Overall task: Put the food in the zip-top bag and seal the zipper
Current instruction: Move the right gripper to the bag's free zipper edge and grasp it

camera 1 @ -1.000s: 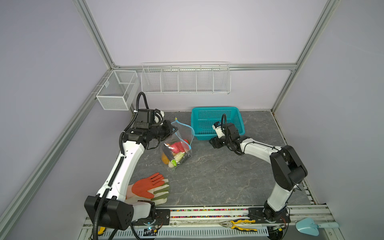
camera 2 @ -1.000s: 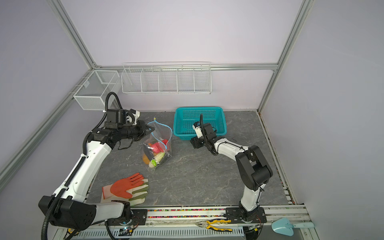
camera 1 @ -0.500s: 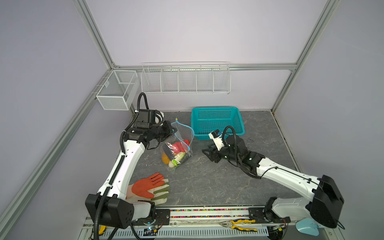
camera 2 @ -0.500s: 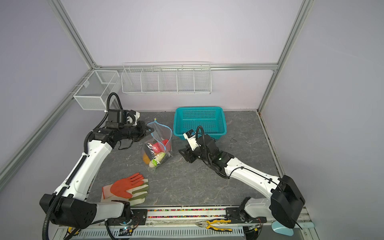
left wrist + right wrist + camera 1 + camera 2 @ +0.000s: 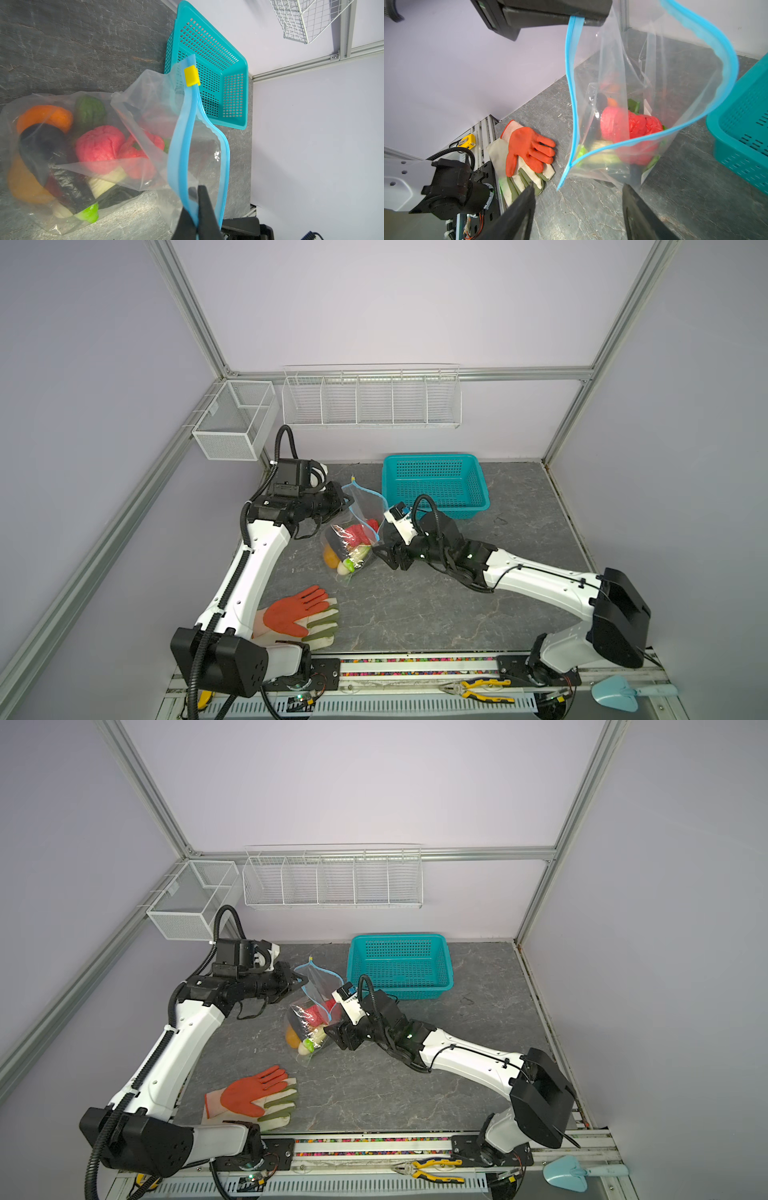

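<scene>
On the grey table point(image 5: 415, 605), to the left of the teal basket point(image 5: 432, 458) and a little in front of it, the zip-top bag point(image 5: 353, 531) stands half slumped between my two arms. Its loaded bottom rests on the table while its mouth is lifted.

I see no food point(image 5: 97, 143) lying loose in either top view, and the basket looks empty. The orange, dark purple, pink-red, green and white pieces all sit low inside the bag, so I judge the filling done and only the sealing left.

The bag's long axis runs from that heavy bottom, nearer the front, up and back to the mouth, which gapes toward my right arm.

My left gripper point(image 5: 194, 199) is clamped tight on one lip of the zipper point(image 5: 175, 145), holding it up. My right gripper point(image 5: 578, 193) has its jaws wide apart and empty, just beside the bag's low corner.

The zipper's two blue tracks are parted along nearly their whole length. They meet only at the two ends: the front corner by my right gripper, and the back corner, where the yellow slider point(image 5: 192, 75) sits.
</scene>
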You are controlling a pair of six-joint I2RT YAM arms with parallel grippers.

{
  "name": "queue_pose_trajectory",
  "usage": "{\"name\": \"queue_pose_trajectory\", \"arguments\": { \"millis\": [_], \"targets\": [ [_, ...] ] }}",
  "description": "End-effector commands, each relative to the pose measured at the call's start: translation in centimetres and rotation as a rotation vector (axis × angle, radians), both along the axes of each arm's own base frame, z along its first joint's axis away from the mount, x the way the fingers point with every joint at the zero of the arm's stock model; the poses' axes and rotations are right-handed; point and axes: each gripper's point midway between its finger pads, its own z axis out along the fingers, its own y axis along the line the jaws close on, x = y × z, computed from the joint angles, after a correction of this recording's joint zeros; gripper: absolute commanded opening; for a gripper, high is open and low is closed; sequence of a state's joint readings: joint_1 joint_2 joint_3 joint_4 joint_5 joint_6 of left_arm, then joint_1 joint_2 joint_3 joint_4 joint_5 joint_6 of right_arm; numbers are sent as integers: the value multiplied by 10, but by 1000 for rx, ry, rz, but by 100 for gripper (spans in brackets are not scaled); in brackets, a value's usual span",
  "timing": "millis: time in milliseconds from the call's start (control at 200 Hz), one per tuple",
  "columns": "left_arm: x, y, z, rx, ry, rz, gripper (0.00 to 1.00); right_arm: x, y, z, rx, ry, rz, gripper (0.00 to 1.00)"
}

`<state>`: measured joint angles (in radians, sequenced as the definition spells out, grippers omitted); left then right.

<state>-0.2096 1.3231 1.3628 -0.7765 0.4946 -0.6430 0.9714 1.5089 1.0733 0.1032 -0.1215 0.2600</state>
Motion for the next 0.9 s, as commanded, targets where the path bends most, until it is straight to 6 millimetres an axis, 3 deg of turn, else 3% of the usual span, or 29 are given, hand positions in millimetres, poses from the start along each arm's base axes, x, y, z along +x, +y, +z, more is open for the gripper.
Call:
{"name": "queue_pose_trajectory", "arguments": {
  "millis": [0,510,895],
  "targets": [
    [-1,3,-7,17,10,1,0,7,9,20,38,-59,-10,63],
    [-3,3,0,10,-6,3,0,18,14,21,11,-64,-37,27],
    [-7,5,11,10,-30,9,0,22,9,37,34,-82,-41,9]
  ]
}}
